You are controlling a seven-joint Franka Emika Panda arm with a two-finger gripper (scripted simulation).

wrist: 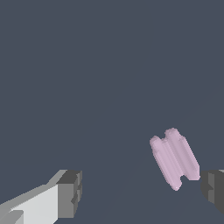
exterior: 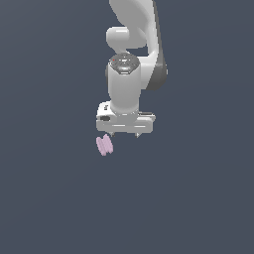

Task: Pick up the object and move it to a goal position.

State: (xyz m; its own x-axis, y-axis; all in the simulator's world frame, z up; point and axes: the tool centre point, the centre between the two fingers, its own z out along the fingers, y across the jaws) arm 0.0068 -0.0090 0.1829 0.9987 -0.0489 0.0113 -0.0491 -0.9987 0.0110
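White Panda arm's two-finger gripper point(exterior: 125, 134) points straight down, centre of the exterior frame, fingers spread wide and holding nothing; looks like a top-down approach pose. Small pale pink spool-like object point(exterior: 104, 145), two lobes with a groove between, lies on the dark grey floor point(exterior: 49, 198) just below and toward the exterior view's left of the fingertips. Wrist view: object point(wrist: 175, 158) sits off-centre, close to one dark finger pad point(wrist: 213, 186), well apart from the other. Gripper probably needs a lateral shift before closing.

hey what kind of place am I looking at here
Most likely a bare simulated test scene, not a real room: a flat, featureless dark grey ground, a smooth-rendered white arm with its gripper open, and one pink spool-like object.
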